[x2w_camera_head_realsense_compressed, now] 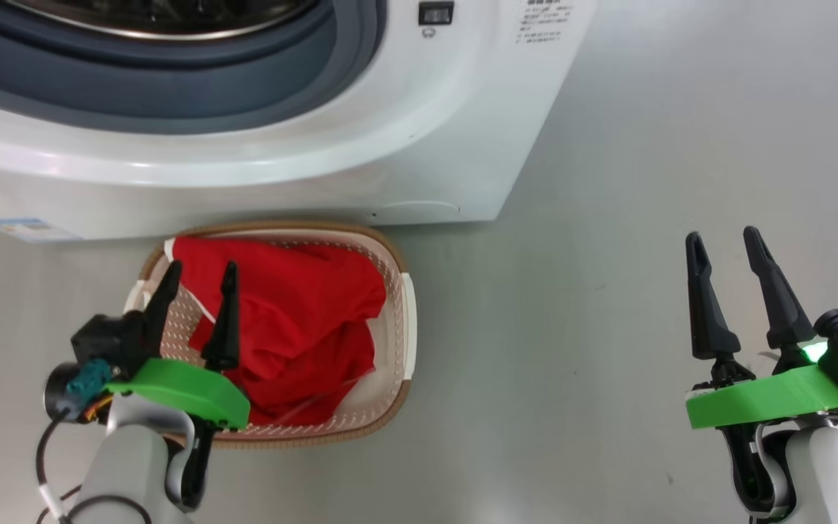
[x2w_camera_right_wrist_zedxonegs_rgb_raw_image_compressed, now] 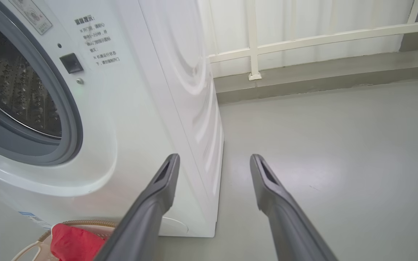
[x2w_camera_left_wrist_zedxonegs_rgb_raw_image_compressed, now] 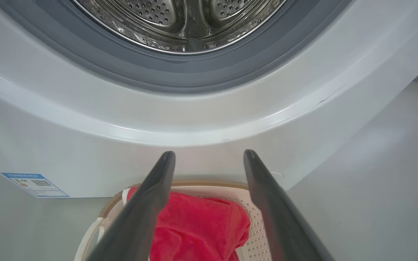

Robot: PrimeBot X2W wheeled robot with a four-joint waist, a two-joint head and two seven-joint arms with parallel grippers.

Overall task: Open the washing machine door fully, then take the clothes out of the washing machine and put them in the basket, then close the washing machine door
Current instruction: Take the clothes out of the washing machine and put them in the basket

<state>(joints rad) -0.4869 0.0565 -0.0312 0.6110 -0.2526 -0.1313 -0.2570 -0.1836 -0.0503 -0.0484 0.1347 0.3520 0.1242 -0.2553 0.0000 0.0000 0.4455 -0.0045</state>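
One basket [x2w_camera_head_realsense_compressed: 390,251] stands on the grey floor [x2w_camera_head_realsense_compressed: 572,327], close against the base of the one washing machine [x2w_camera_head_realsense_compressed: 390,145]. It holds the clothes [x2w_camera_head_realsense_compressed: 302,320], a single crumpled red heap with thin white trim; how many garments make up the heap cannot be told. The machine's steel drum [x2w_camera_left_wrist_zedxonegs_rgb_raw_image_compressed: 180,21], ringed by grey rubber, shows perforated metal. There are two grippers. The left gripper [x2w_camera_head_realsense_compressed: 201,268] hangs over the basket's left part, fingers spread, gripping nothing. The right gripper [x2w_camera_head_realsense_compressed: 723,234] is well to the right, over the floor, fingers likewise spread.
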